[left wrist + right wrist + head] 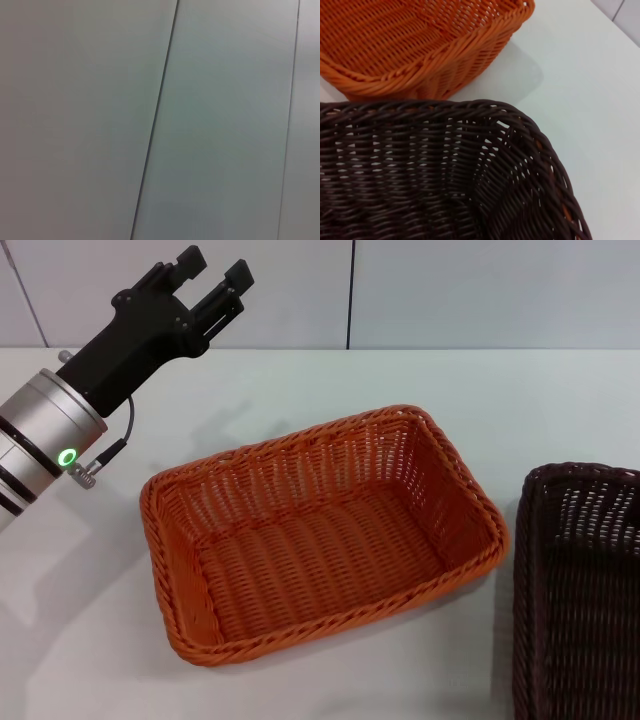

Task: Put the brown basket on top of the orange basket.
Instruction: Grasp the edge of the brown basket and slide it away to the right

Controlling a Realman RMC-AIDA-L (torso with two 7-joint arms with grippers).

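Note:
The orange basket (320, 530) sits empty on the white table in the middle of the head view. The brown basket (580, 590) stands on the table just to its right, a small gap apart, partly cut off by the frame edge. The right wrist view looks down into the brown basket (435, 175) with the orange basket (420, 45) beside it. My left gripper (213, 275) is raised at the far left, above the table, open and empty. My right gripper shows in no view.
The white table (500, 400) runs to a grey panelled wall (160, 120) at the back; the left wrist view shows only that wall.

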